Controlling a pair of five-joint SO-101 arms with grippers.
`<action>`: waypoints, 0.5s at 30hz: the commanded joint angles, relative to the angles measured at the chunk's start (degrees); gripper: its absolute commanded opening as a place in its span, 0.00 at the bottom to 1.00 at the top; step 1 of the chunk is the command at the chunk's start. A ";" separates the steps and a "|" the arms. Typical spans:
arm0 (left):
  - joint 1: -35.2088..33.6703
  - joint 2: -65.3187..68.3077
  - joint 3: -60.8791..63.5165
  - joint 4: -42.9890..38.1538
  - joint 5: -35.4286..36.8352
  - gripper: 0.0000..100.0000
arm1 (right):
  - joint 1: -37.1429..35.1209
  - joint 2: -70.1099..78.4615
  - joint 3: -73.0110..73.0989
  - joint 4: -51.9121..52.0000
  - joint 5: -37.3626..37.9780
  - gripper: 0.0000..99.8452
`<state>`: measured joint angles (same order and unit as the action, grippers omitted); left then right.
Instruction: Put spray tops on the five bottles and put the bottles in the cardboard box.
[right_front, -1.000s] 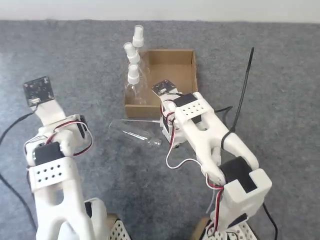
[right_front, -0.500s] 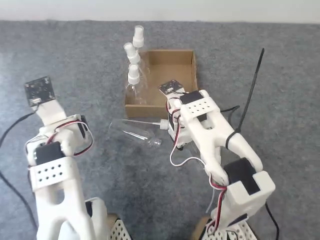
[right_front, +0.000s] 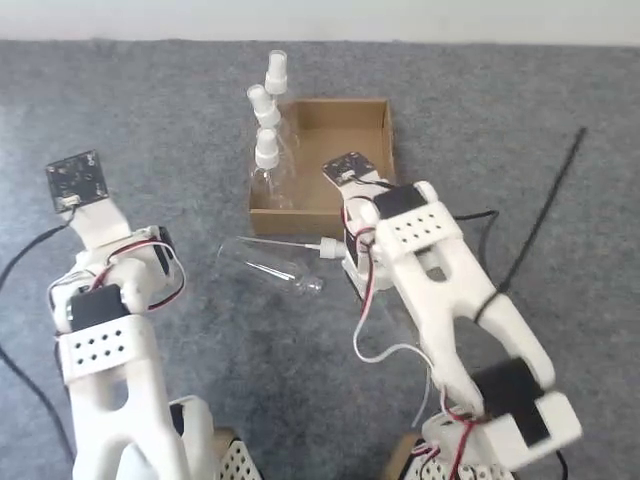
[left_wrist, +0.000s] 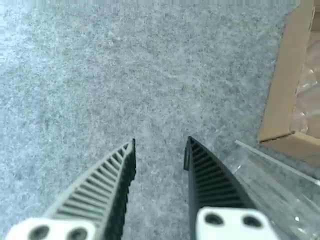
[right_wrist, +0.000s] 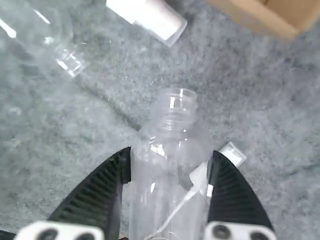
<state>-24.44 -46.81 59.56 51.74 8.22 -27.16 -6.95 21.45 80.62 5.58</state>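
Bare grey felt bench (left_wrist: 100, 75) lies open ahead of my left pincer (left_wrist: 161, 141); a clear plastic bottle lying flat (left_wrist: 270, 180) and the brown cardboard box's wall (left_wrist: 285, 90) block one side. My right pincer (right_wrist: 171, 152) grips an uncapped clear bottle (right_wrist: 167, 125), with a white spray top (right_wrist: 147, 17) close ahead.

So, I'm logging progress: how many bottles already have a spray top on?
3. They stand in a row by the left wall of the cardboard box: nearest bottle, middle bottle, farthest bottle. The right arm covers its near corner, so another might be hidden.

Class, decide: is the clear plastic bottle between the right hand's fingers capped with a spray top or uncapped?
Uncapped: the clear plastic bottle shows a bare, open threaded neck.
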 joint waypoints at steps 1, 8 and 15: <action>-0.09 -0.18 -0.31 -2.37 0.35 0.15 | 0.84 -8.84 1.14 0.40 0.53 0.12; -0.09 -0.18 -0.13 -2.37 0.35 0.15 | 0.92 -17.54 4.75 0.40 0.53 0.12; -0.09 -0.18 -0.13 -2.37 0.35 0.15 | 0.92 -25.45 7.47 0.40 0.18 0.12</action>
<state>-24.44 -46.81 60.09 50.86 8.22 -27.16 -26.99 29.19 80.97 5.58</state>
